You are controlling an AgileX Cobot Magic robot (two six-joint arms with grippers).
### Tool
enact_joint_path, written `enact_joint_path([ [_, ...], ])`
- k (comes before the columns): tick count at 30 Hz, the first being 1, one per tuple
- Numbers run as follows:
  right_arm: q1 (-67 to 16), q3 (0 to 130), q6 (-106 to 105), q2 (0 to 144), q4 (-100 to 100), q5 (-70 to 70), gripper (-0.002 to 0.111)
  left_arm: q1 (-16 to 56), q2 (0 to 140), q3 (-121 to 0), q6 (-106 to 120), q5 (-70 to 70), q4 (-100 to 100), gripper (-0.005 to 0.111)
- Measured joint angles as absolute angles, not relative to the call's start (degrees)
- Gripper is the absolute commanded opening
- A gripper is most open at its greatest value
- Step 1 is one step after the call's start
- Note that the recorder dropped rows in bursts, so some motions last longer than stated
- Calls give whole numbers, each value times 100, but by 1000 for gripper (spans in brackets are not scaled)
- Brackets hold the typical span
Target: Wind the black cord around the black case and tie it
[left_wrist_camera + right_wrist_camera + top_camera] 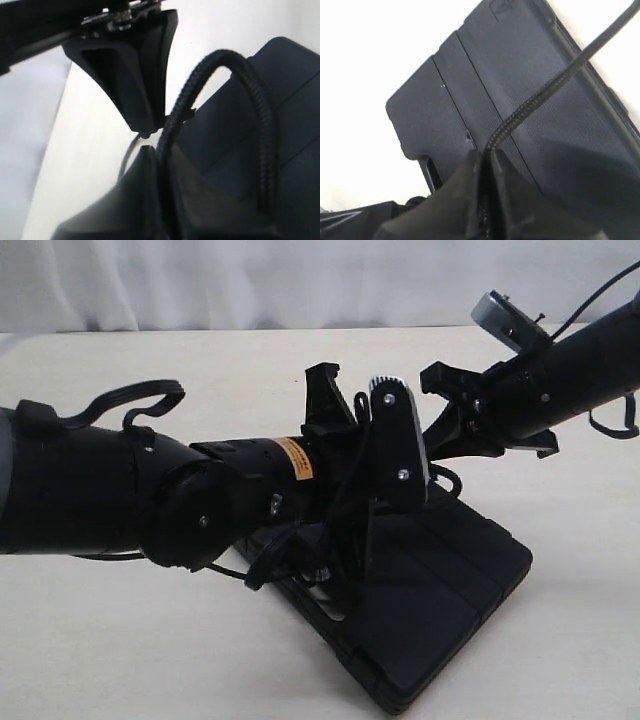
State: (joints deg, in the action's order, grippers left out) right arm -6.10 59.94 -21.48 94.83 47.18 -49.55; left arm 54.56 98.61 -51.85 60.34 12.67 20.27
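- Left wrist view: the left gripper (157, 155) has its jaws pinched together on the long thin black braided cord (260, 125). The cord rises out of the fingertips, arches over and drops back alongside the claw. The flat rectangular black plastic case (295, 95) lies beneath and beyond the claw, on the pale smooth tabletop (85, 160). The right gripper (144, 125) hangs tip-down just past this claw's tips.
- Right wrist view: the right gripper (485, 156) is clamped narrow on the cord (545, 95). The cord leaves the claw's tips and runs straight and taut away from it, above the lid. The case (450, 95) lies flat under and ahead of the claw, its lid grooves and one rounded corner in sight.
- Exterior view: both arms meet above the far end of the case (450, 590), the two claws close together. The case rests flat on the tabletop (150, 640) below them. The arms hide most of the cord, so whether it passes around the case cannot be told.
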Motion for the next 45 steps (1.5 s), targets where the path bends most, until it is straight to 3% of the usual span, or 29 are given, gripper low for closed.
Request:
enact_joint_path([
  [8,-610,5994,-2210,9483,5031,-4920,4,5456,10491,-5102,6320,2330,1360,0],
  [14,-610,5994,-2267,9483,5031,-4981,4,5456,10801,-5102,6680,3433,2041,0],
  [26,-610,5994,-2381,9483,5031,-5159,4,5456,11183,-5102,7179,3623,2302,0],
  [36,-610,5994,-2707,9483,5031,-5313,4,5456,11424,-5111,7214,4564,2873,0],
  [45,-610,5994,-2944,9483,5031,-5349,39,5456,11438,-5304,7095,3820,2843,0],
])
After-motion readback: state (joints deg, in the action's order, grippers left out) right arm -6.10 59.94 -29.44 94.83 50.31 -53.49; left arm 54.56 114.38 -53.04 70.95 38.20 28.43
